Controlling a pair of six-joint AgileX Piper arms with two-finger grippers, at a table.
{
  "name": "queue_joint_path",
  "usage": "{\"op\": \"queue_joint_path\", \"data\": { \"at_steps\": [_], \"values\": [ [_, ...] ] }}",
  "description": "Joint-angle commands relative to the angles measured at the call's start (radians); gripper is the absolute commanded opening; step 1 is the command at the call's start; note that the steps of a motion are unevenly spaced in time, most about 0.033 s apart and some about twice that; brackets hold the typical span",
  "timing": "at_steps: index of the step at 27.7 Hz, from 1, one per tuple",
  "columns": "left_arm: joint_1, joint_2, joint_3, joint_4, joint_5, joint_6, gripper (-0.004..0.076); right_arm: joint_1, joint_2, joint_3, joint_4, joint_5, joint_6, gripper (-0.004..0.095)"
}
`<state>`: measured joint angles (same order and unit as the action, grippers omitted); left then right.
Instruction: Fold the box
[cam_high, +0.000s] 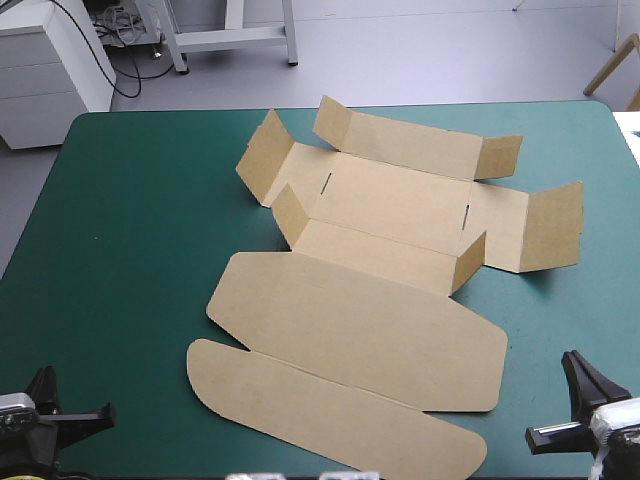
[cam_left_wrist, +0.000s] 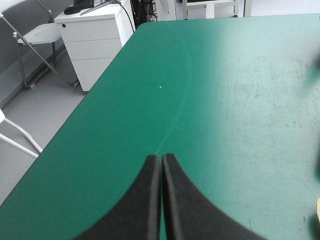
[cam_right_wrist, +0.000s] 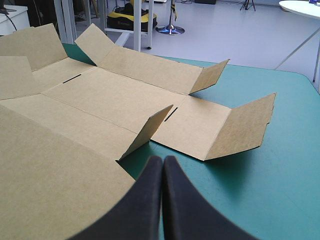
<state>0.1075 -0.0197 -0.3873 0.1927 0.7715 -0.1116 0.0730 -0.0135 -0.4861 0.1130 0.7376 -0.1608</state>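
Observation:
The brown box (cam_high: 385, 260) lies spread on the teal-green table (cam_high: 130, 220) as a cut sheet. Its side flaps and far wall stand partly raised, and its big lid panels lie flat toward the near edge. In the right wrist view the box (cam_right_wrist: 115, 100) fills the space ahead of my right gripper (cam_right_wrist: 162, 160), which is shut and hovers just off the lid's right edge. My left gripper (cam_left_wrist: 161, 159) is shut over bare cover near the table's left side, away from the box. Both grippers sit at the near corners, left gripper (cam_high: 45, 415) and right gripper (cam_high: 580, 405).
The box's right end flap (cam_high: 553, 228) stands up close to the table's right edge. Bare teal-green cover stretches along the left side (cam_left_wrist: 210, 100). A white drawer cabinet (cam_high: 45, 65) stands on the floor beyond the far left corner.

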Motion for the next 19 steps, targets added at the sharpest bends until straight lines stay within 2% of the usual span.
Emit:
{"op": "queue_joint_path", "data": {
  "at_steps": [1,5,19],
  "values": [
    [-0.006,-0.011,-0.022,-0.021,-0.074,0.025,-0.0010,0.006,0.002,-0.036,0.002,-0.063,0.009,-0.0018],
    [-0.006,-0.011,-0.024,-0.052,-0.072,0.071,-0.0010,0.006,0.002,-0.036,0.002,-0.063,0.012,-0.0019],
    [-0.006,-0.011,-0.024,-0.052,-0.072,0.071,-0.0010,0.006,0.002,-0.036,0.002,-0.068,0.012,-0.0019]
  ]
}}
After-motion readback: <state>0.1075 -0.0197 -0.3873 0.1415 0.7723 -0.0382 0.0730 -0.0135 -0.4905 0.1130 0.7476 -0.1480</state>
